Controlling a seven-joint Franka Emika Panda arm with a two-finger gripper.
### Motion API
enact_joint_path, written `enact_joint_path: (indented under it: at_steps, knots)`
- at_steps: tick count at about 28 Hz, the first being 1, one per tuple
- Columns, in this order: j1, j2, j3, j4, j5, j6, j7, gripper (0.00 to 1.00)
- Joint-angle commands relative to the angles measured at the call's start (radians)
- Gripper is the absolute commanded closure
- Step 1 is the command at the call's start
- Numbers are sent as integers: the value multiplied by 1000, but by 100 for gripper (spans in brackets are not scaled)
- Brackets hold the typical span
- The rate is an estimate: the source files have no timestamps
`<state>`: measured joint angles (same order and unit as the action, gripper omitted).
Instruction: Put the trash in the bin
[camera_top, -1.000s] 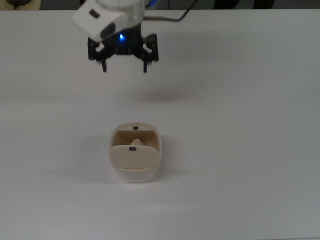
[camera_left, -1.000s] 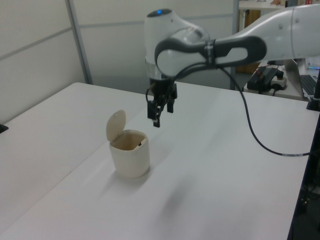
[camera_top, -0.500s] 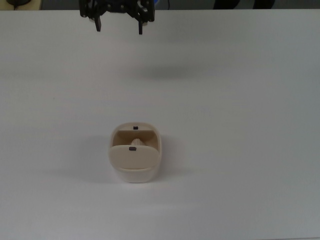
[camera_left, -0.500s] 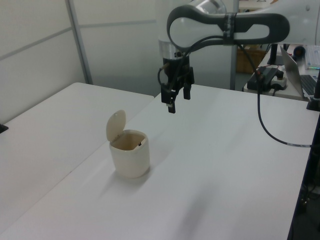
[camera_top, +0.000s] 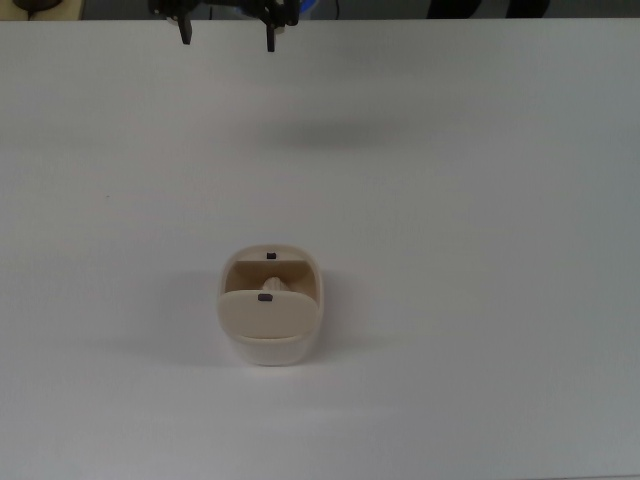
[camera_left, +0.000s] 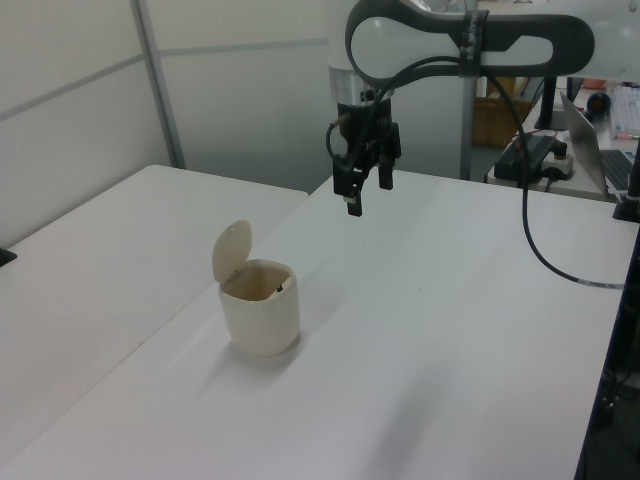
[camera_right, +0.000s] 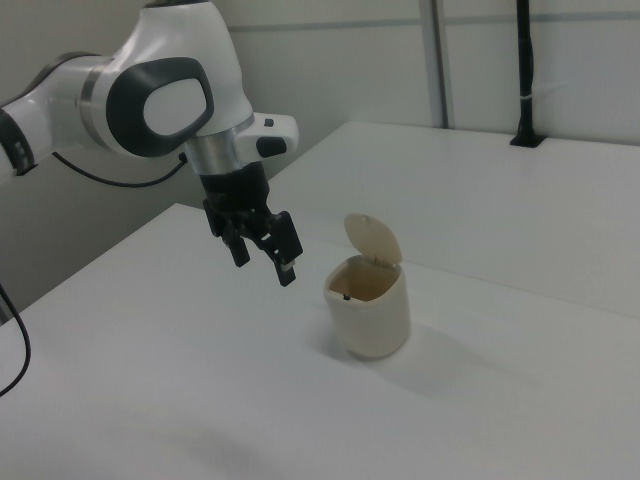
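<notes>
In the top view, the black two-finger jaws (camera_top: 226, 30) of the white robot arm are showing only at the upper edge, their two fingertips (camera_top: 185, 33) pointing down toward the tabletop and standing well apart, released and gripping nothing. The small beige plastic bin with rounded corners (camera_top: 270, 318) is sitting well below the jaws in the top view, on the plain white tabletop (camera_top: 480, 250), with its curved flap lid (camera_top: 266, 315) tilted up and open. Inside the opening, a small off-white wrinkly wad of trash (camera_top: 274, 286) is peeking out just behind the lid's edge.

In the left view, the bin (camera_left: 260, 318) is standing upright to the lower left of the jaws (camera_left: 358, 196), which are hanging in the air well clear of it, with the lid (camera_left: 230, 250) raised on the bin's left side.

In the right view, the jaws (camera_right: 264, 262) are hovering above the tabletop to the left of the bin (camera_right: 369, 308), near it but apart, fingers spread and empty.
</notes>
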<state>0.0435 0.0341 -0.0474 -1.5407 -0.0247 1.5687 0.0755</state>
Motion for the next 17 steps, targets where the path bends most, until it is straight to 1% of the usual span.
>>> enact_joint_path:
  at_steps: [1, 4, 17]
  knots:
    - [4, -14, -11, -2, 2, 42, 4, 0]
    - [3, -11, -11, -2, 3, 74, 12, 0]
    - [3, -11, -9, -6, 11, 71, 7, 0]
